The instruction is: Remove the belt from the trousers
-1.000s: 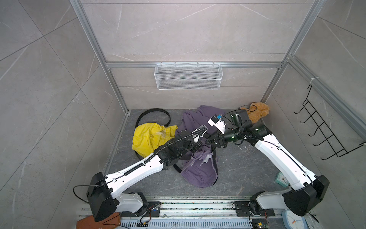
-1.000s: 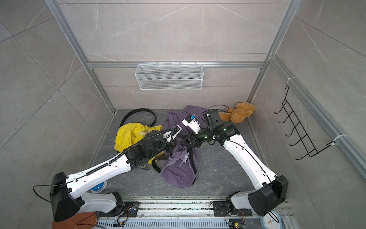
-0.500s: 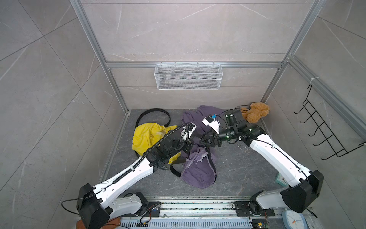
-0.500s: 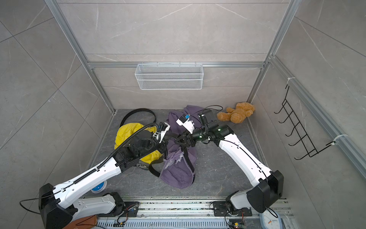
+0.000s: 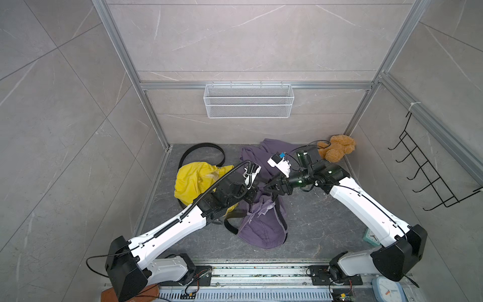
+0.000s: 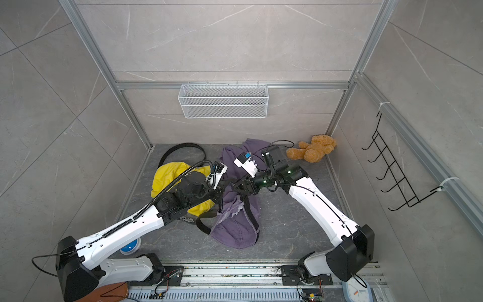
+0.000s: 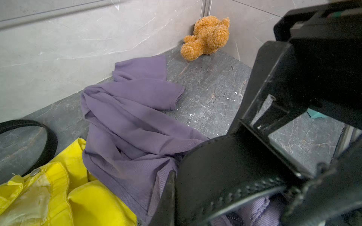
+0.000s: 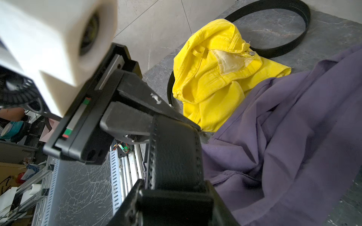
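Grey bench (image 5: pixel 321 224) inside tiled walls (image 5: pixel 235 52). Purple trousers (image 5: pixel 261 235) lie in the middle, belt (image 8: pixel 174 154) through them. My left jaws are shut tight on the belt; my right jaws, part open, grip it too, holding it up so it can slide free

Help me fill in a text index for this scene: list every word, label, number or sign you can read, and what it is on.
None can be read.
Small teal clock: dial marks too small.
Round white dial at the front edge: too small, cut off.
Blue tag on the right wrist camera: no lettering visible.
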{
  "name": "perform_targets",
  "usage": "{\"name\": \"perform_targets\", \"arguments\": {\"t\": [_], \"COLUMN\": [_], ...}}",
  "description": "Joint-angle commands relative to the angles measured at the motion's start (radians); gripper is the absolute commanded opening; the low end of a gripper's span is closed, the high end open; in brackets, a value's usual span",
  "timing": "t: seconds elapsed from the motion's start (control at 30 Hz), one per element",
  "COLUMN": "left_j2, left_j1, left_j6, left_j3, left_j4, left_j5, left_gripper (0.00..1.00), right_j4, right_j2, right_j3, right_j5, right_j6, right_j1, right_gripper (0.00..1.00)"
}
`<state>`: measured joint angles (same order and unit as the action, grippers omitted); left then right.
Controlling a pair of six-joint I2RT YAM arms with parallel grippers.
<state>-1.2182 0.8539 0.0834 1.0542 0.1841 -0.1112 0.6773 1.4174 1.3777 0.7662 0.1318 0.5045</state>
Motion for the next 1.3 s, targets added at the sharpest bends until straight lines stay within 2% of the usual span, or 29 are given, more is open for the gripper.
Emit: {"name": "perform_targets", "arguments": {"t": [0.0,0.07,0.17,0.23,0.4,0.5,0.67,0.9,1.03,1.27], "left_j2": [0.023,0.015,0.003,-0.005,-0.012,-0.009,0.010,0.026,0.031,0.034], "left_j1": [-0.016,-0.015,-0.007,-0.001,0.007,0.011,0.014,0.023,0.024,0.024], "left_j6": [0.058,0.061,0.067,0.066,0.074,0.078,0.076,0.076,0.079,0.077], "left_j3": [0.075,0.082,0.092,0.101,0.114,0.112,0.100,0.096,0.092,0.087], "left_j4": [0.010,0.015,0.025,0.033,0.033,0.027,0.018,0.019,0.014,0.012], "left_j5": [-0.074,-0.062,-0.058,-0.064,-0.071,-0.067,-0.072,-0.081,-0.085,-0.095], "left_gripper": [0.00,0.00,0.00,0.00,0.00,0.00,0.00,0.00,0.00,0.00], "right_j4": [0.011,-0.003,-0.022,-0.047,-0.102,-0.179,-0.192,-0.237,-0.267,-0.272], "right_j2": [-0.038,-0.043,-0.056,-0.072,-0.099,-0.116,-0.088,-0.035,-0.034,-0.047], "right_j3": [-0.030,-0.029,-0.034,-0.048,-0.077,-0.114,-0.109,-0.071,-0.098,-0.110], "right_j5": [-0.075,-0.077,-0.098,-0.128,-0.222,-0.274,-0.373,-0.268,-0.270,-0.280], "right_j6": [-0.040,-0.037,-0.021,-0.009,-0.014,-0.049,-0.071,-0.095,-0.117,-0.127], "right_j1": [-0.011,0.001,0.032,0.064,0.120,0.132,0.131,0.121,0.121,0.118], "right_gripper": [0.35,0.45,0.67,0.77,0.88,0.90,0.90,0.89,0.87,0.73]}}
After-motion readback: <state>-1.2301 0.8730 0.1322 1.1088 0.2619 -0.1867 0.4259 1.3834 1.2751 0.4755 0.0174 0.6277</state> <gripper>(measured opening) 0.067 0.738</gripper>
